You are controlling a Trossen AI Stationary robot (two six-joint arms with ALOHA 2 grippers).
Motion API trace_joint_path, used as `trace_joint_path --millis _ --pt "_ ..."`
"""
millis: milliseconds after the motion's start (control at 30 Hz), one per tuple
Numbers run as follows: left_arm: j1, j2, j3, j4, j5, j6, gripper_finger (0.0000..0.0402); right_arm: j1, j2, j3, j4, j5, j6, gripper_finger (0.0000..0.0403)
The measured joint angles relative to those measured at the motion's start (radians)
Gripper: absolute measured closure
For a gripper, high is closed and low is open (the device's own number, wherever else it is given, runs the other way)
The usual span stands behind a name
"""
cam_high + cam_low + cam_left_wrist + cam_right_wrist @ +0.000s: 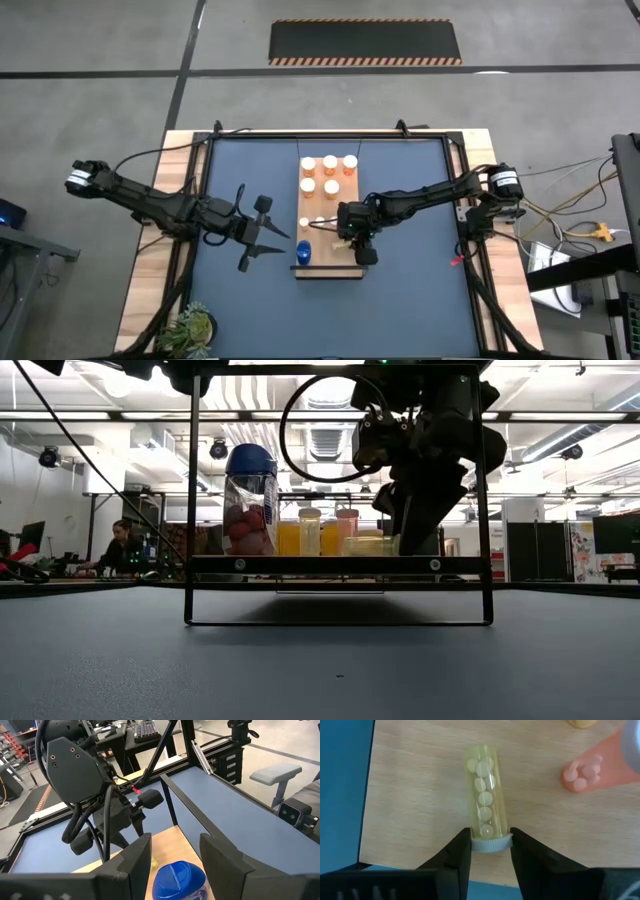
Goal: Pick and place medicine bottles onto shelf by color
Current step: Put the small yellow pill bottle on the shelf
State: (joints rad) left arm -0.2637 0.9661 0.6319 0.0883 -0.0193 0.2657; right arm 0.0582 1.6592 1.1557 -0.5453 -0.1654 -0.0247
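Right wrist view: yellow vial (485, 792) w/ tablets lies flat on shelf (420, 795), grey cap (491, 843) clamped betw. right gripper (490, 851) fingers. Judged light, rigid, smooth plastic; likely to roll, so better held mid-body. Left gripper (175, 857) is held apart to the left of blue bottle (179, 880).

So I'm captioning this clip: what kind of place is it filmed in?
Most likely an open lab or workshop: bare concrete floor with a hazard-striped mat, exposed ceiling ducts, and a person at a desk beyond the table.
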Motion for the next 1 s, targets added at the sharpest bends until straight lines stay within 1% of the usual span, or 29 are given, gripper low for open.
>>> trace_joint_path --millis 133,333,400,500,600,667,767,833,933,1000 --pt "0.0 0.0 0.0 0.0 0.0 0.0 0.0251 0.0 0.0 0.001 0.0 0.0 0.0 0.0301" --pt "0.0 0.0 0.0 0.0 0.0 0.0 0.0251 0.0 -0.016 0.001 -0.026 0.001 -0.002 0.0282" --pt "0.0 0.0 0.0 0.0 0.0 0.0 0.0251 -0.001 -0.034 0.004 -0.061 0.018 -0.012 0.0281" --pt "0.0 0.0 0.0 0.0 0.0 0.001 0.0251 -0.004 -0.048 0.057 -0.2 0.078 -0.029 0.0283" --pt "0.0 0.0 0.0 0.0 0.0 0.001 0.0251 -0.004 -0.049 0.137 -0.368 0.167 -0.056 0.0289" --pt "0.0 0.0 0.0 0.0 0.0 0.001 0.0251 -0.004 -0.041 0.182 -0.456 0.252 -0.106 0.0291" --pt "0.0 0.0 0.0 0.001 0.0 0.001 0.0251 0.002 -0.04 0.209 -0.539 0.441 -0.272 0.0291" --pt "0.0 0.0 0.0 0.0 0.0 0.001 0.0251 0.013 -0.043 0.211 -0.555 0.557 -0.423 0.0291" --pt "0.0 0.0 0.0 0.0 0.0 0.001 0.0251 0.031 -0.047 0.21 -0.579 0.66 -0.738 0.0292" --pt "0.0 0.0 0.0 0.0 0.0 0.0 0.0251 0.047 -0.047 0.205 -0.573 0.71 -0.887 0.0293"
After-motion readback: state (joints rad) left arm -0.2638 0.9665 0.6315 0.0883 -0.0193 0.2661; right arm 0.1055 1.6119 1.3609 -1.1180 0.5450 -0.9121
